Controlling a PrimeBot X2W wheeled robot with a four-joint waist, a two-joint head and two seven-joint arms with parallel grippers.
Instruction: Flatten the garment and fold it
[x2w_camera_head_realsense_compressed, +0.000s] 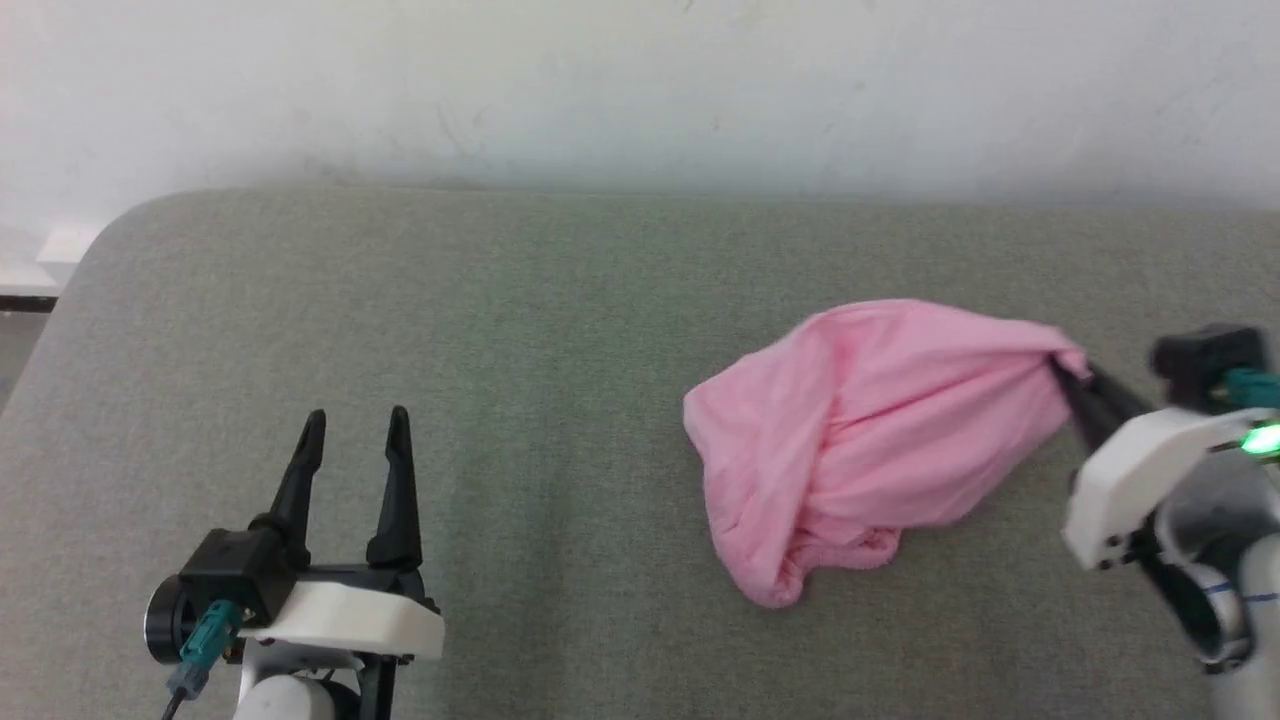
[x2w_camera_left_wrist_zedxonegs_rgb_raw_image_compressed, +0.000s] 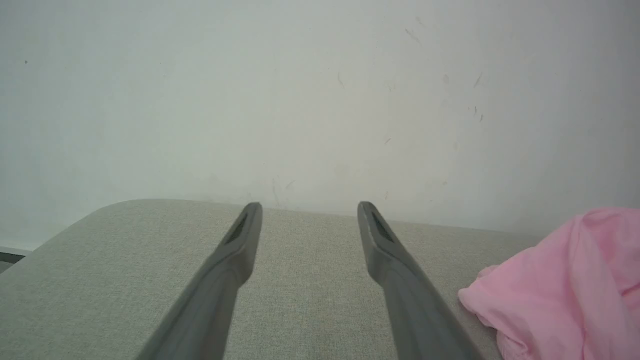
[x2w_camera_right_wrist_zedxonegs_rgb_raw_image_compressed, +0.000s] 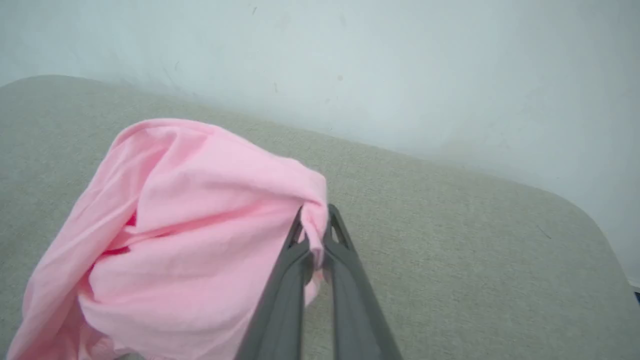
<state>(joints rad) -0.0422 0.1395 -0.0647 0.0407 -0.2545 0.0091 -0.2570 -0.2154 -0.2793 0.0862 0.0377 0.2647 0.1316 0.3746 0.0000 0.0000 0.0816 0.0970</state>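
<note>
The garment is a crumpled heap of light pink, thin fabric on the right half of the grey-green padded surface. My right gripper comes in from the right edge and is shut on the garment's right tip, pulling it up into a peak. In the right wrist view the dark fingers pinch a fold of the garment at the gripper. My left gripper stands open at the lower left, well apart from the cloth. The left wrist view has the garment at its right edge and the left gripper holding nothing.
A pale wall runs along the far edge of the padded surface. The surface's rounded far-left corner drops off toward the floor. Bare padding lies between my left gripper and the garment.
</note>
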